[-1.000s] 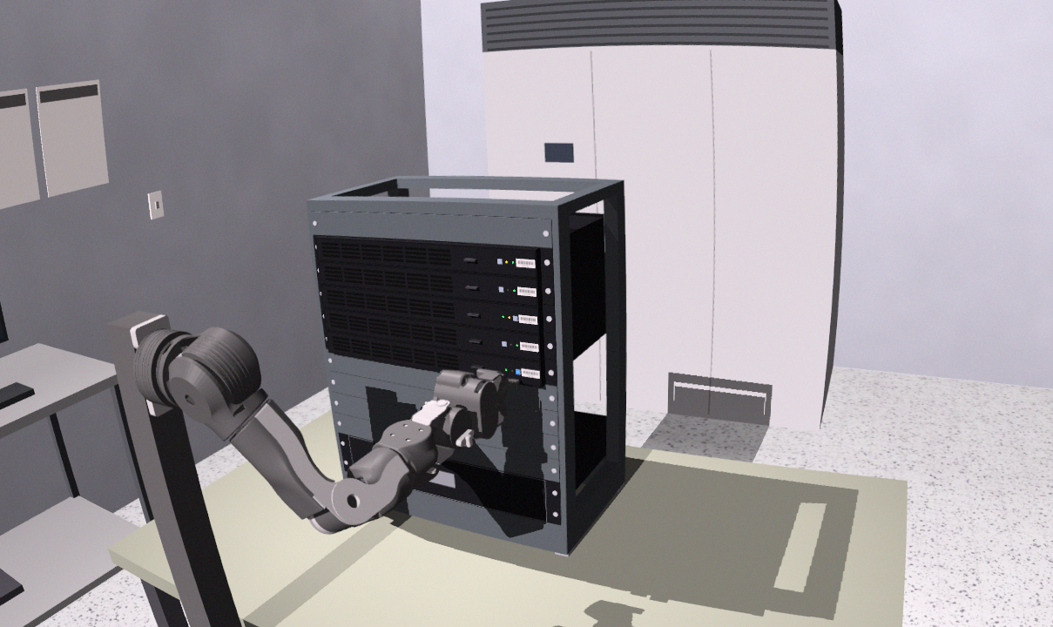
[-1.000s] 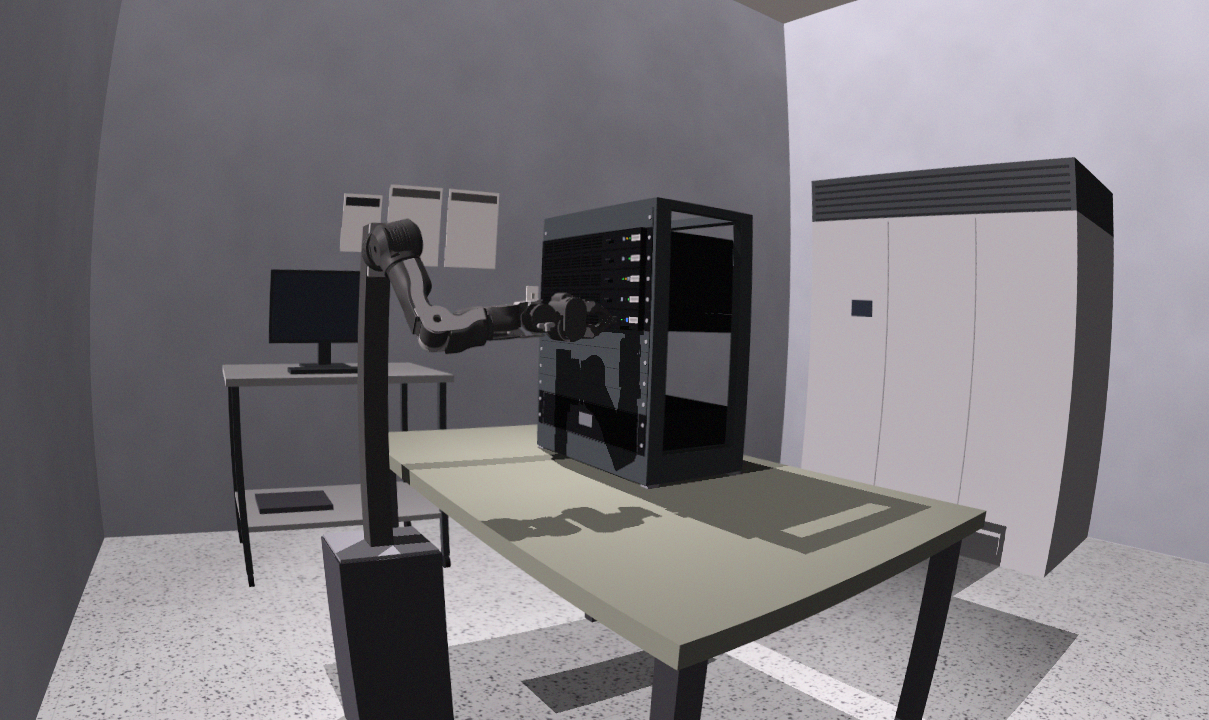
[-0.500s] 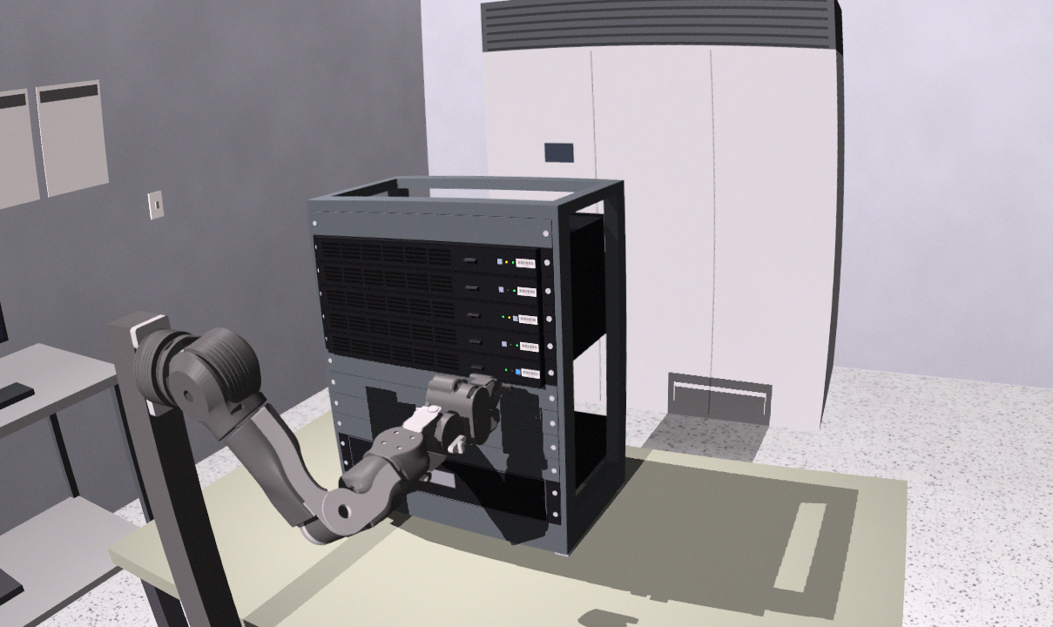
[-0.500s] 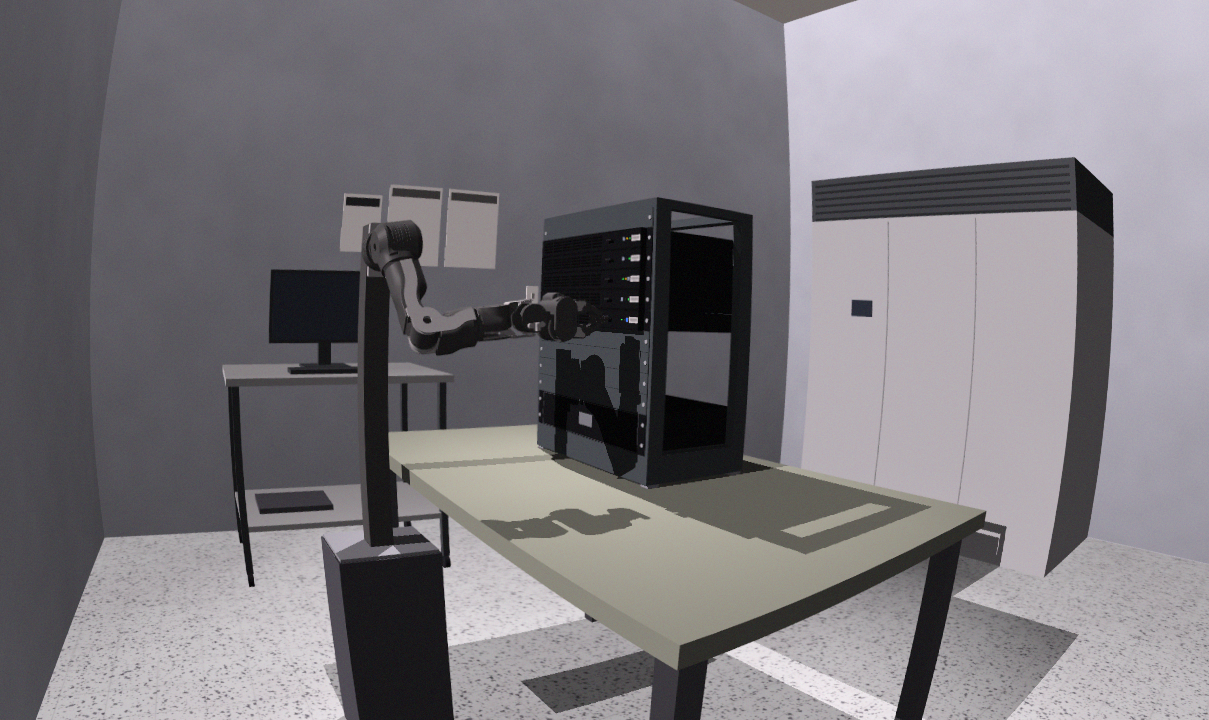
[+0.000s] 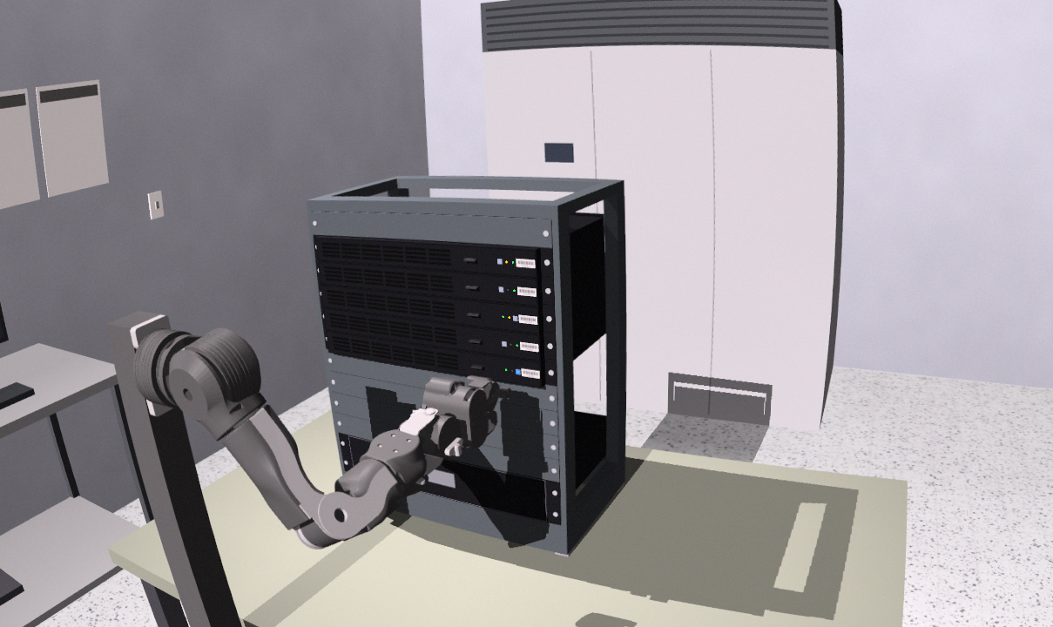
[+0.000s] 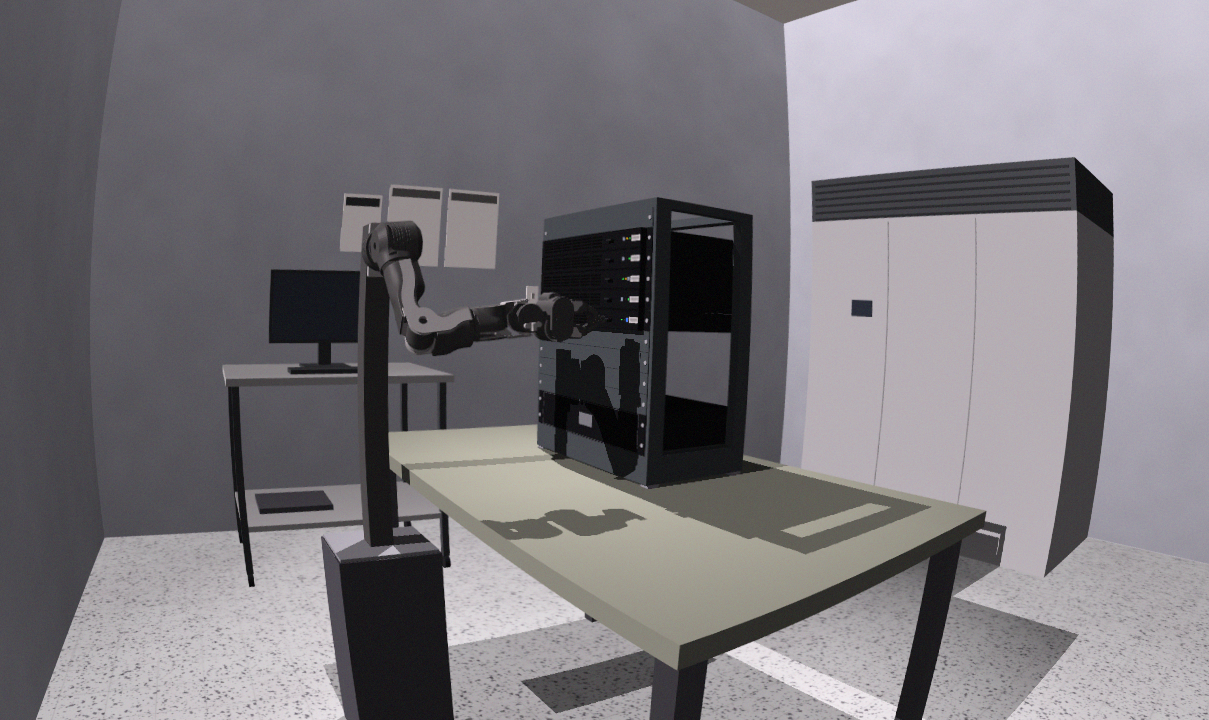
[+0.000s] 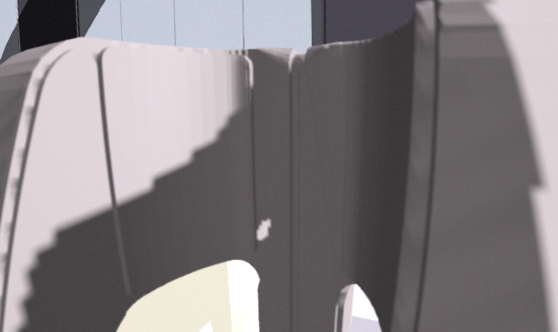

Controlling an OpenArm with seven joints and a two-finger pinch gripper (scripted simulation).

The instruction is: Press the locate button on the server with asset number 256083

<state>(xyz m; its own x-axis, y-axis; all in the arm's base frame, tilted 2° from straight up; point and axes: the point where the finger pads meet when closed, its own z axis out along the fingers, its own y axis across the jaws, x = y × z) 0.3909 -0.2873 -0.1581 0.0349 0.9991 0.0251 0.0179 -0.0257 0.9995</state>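
The dark server rack [image 5: 467, 350] stands upright on the table, holding several black servers stacked in its upper half. Each server has a small locate button, status lights and a white asset label [image 5: 525, 262] at the right end; the numbers are too small to read. The bottom server's button [image 5: 517, 373] glows blue, and it also shows in the exterior view [image 6: 624, 318]. The other buttons look unlit. My gripper [image 5: 500, 387] is shut and empty, just left of and below the blue button, close to the rack front. The wrist view shows only the closed fingers [image 7: 279, 161].
Blank grey panels sit below the servers, with a black unit beneath them. A large pale cabinet [image 5: 670, 210] stands behind the table. A side desk with a monitor [image 6: 313, 308] is at the left. My arm's post [image 6: 375, 394] stands at the table's left edge.
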